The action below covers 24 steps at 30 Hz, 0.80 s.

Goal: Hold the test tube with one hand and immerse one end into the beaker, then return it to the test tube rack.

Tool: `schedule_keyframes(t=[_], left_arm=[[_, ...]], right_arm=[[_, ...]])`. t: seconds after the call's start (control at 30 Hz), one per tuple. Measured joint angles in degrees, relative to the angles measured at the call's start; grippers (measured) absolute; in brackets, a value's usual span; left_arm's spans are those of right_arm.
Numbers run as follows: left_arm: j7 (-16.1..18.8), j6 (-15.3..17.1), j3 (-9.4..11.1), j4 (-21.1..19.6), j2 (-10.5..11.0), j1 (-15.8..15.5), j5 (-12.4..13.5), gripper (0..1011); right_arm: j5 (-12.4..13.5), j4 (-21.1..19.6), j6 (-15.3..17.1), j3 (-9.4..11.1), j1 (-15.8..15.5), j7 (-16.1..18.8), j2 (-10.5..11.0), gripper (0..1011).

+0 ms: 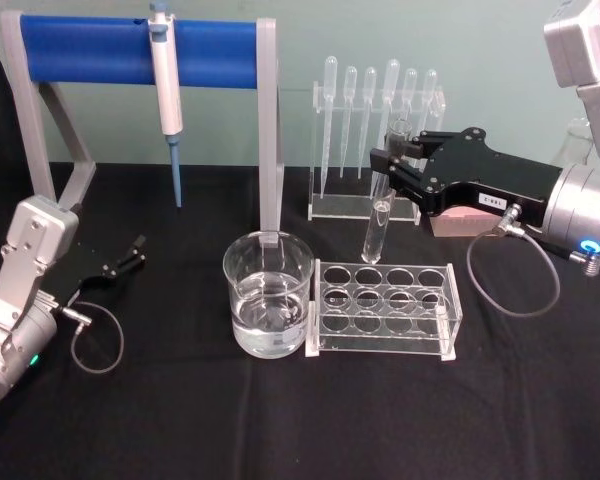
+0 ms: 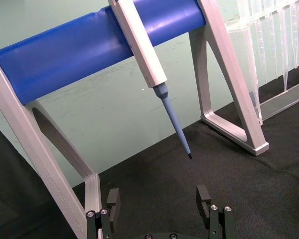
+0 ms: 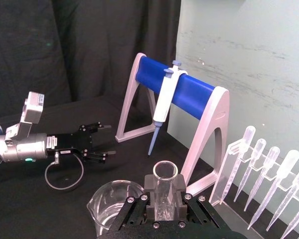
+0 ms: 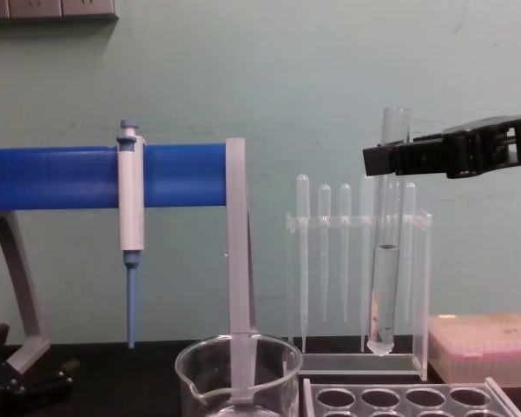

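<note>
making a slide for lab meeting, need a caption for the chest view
Right hand holds the test tube upright near its top, above the test tube rack, beaker at lower left.

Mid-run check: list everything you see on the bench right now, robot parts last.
test tube: one, clear, held off the table near the rack's back edge
beaker: one, clear, holding water, left of rack
rack: one, clear, centre, holes empty
pipettes: six, clear, in holder behind rack
pipettor: one, white and blue, hanging on bar stand
bar stand: one, blue, grey legs, rear left
box: one, pink, rear right
table: black
left tool: open, idle, left
right tool: shut on test tube
</note>
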Motion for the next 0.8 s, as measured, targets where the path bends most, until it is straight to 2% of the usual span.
schedule_keyframes(t=[0.8], left_arm=[[0.0, 0.0, 0.0, 0.0, 0.0, 0.0, 0.0, 1000]], right_arm=[[0.0, 0.0, 0.0, 0.0, 0.0, 0.0, 0.0, 227]])
